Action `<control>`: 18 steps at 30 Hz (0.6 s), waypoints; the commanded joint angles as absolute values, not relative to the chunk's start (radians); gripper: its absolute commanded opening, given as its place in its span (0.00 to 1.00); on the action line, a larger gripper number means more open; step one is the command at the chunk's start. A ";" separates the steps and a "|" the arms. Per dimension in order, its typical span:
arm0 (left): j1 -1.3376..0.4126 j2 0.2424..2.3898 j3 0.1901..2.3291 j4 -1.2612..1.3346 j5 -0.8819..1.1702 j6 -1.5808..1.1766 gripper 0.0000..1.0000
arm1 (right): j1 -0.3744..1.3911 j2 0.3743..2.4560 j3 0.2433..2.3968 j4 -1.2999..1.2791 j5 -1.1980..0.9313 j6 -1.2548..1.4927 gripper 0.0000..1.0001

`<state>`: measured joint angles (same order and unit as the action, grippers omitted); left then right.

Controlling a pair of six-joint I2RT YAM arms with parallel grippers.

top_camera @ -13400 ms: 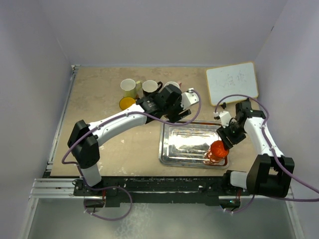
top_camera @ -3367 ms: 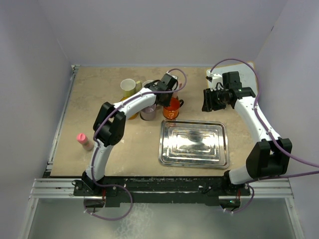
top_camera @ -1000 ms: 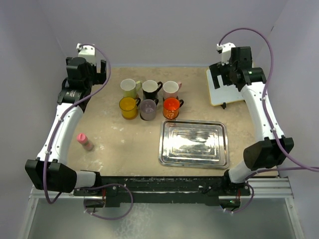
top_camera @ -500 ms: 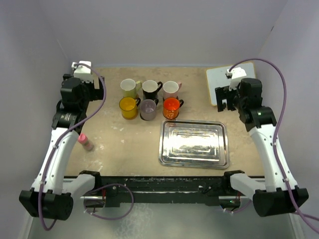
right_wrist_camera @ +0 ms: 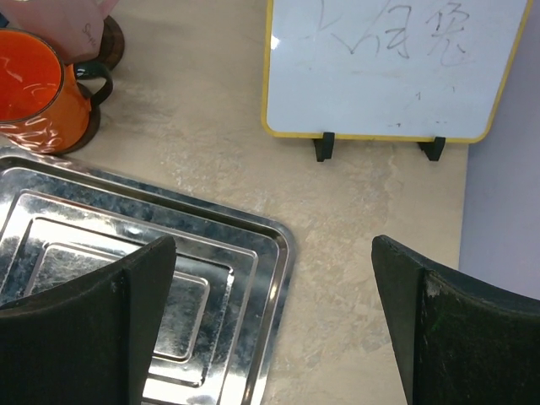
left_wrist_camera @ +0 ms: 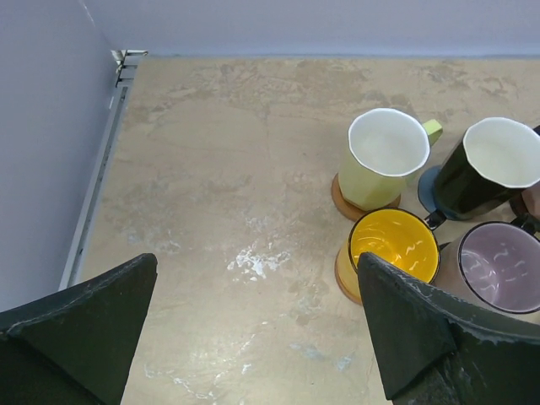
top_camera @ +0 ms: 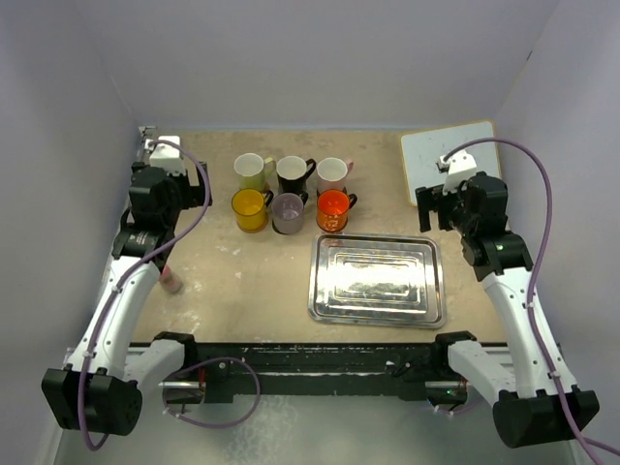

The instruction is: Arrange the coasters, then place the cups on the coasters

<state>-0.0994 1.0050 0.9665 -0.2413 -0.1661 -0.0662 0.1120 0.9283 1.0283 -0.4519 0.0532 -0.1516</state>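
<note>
Six cups stand in two rows of three at the back middle of the table. The far row holds a pale yellow cup (top_camera: 249,170), a black cup (top_camera: 292,174) and a pinkish-white cup (top_camera: 332,173). The near row holds a yellow-orange cup (top_camera: 249,208), a greyish-purple cup (top_camera: 288,212) and an orange-red cup (top_camera: 332,208). Each sits on a coaster, of which only edges show: orange-brown (left_wrist_camera: 340,199), blue (left_wrist_camera: 424,191), dark brown (right_wrist_camera: 113,40). My left gripper (top_camera: 186,192) (left_wrist_camera: 256,257) is open over bare table left of the cups. My right gripper (top_camera: 431,208) (right_wrist_camera: 274,240) is open above the tray's far right corner.
A steel tray (top_camera: 315,281) (right_wrist_camera: 261,253) lies in front of the cups, nothing on it. A small whiteboard (top_camera: 436,160) (right_wrist_camera: 388,67) stands at the back right. A pink bottle (top_camera: 171,282) stands at the left, partly behind my left arm. Walls close in on three sides.
Both arms have risen, and the left one has swung toward the table's left side. The orange-red cup has moved from the tray to the near row; the tray has not moved. Both grippers stay open.
</note>
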 commanded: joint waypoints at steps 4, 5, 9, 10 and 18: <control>-0.099 0.909 0.877 -0.105 -0.095 -0.076 0.99 | 0.110 0.864 1.009 -0.388 0.038 -0.142 1.00; -0.098 0.904 0.880 -0.109 -0.102 -0.071 0.99 | 0.110 0.855 0.996 -0.385 0.036 -0.143 1.00; -0.087 0.884 0.876 -0.113 -0.094 -0.064 0.99 | 0.110 0.831 0.971 -0.371 0.068 -0.155 1.00; -0.084 0.878 0.871 -0.107 -0.084 -0.062 0.99 | 0.110 0.827 0.970 -0.372 0.068 -0.156 1.00; -0.069 0.861 0.873 -0.109 -0.044 -0.057 1.00 | 0.110 0.799 0.961 -0.379 0.084 -0.157 1.00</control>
